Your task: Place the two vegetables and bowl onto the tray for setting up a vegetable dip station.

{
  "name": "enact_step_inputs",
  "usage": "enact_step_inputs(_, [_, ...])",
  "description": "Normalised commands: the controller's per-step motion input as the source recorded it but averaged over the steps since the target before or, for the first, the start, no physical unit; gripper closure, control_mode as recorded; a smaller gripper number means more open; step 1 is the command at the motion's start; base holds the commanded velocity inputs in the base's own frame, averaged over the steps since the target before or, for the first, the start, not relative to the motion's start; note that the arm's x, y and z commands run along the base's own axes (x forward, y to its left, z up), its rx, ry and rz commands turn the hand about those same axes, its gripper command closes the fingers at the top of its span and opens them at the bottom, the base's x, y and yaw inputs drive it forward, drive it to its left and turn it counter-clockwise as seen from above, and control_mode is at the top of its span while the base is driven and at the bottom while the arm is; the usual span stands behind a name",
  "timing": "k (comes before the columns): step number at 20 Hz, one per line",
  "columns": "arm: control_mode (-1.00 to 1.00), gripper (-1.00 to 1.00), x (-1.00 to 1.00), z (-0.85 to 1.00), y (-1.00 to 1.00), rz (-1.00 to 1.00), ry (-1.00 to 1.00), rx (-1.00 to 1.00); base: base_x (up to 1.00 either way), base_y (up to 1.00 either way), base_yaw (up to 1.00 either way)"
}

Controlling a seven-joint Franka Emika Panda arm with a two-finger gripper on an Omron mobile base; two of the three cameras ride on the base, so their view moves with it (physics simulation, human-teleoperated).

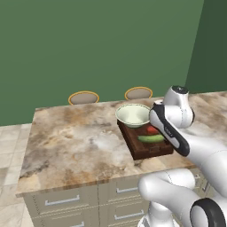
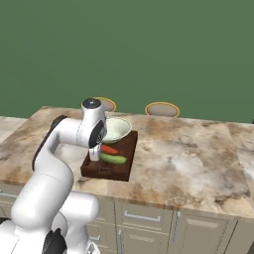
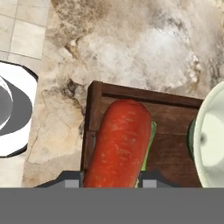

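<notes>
Here the slim orange-red carrot (image 3: 119, 144) is held lengthwise between the narrowed jaws of the two-finger gripper (image 3: 110, 180), above the dark brown wooden tray (image 3: 131, 92), beside the pale ceramic bowl (image 3: 212, 140).

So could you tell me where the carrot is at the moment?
The carrot is over the tray, between the bowl and cucumber, in the gripper.
</notes>
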Motion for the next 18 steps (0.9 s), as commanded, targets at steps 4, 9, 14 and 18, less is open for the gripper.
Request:
enact_step_inputs(4, [-1.0, 1.0, 0.0, -0.1, 0.09, 0.03, 0.0, 0.0, 0.0, 0.0, 0.0])
enact_step_inputs(9, [-1.0, 1.0, 0.0, -0.19, 0.0, 0.03, 0.0, 0.0, 0.0, 0.0, 0.0])
enact_step_inputs(14, [-1.0, 1.0, 0.0, -0.18, 0.0, 0.03, 0.0, 0.0, 0.0, 0.0, 0.0])
enact_step_inputs(18, [-1.0, 1.0, 0.0, -0.21, 0.0, 0.04, 0.0, 0.0, 0.0, 0.0, 0.0])
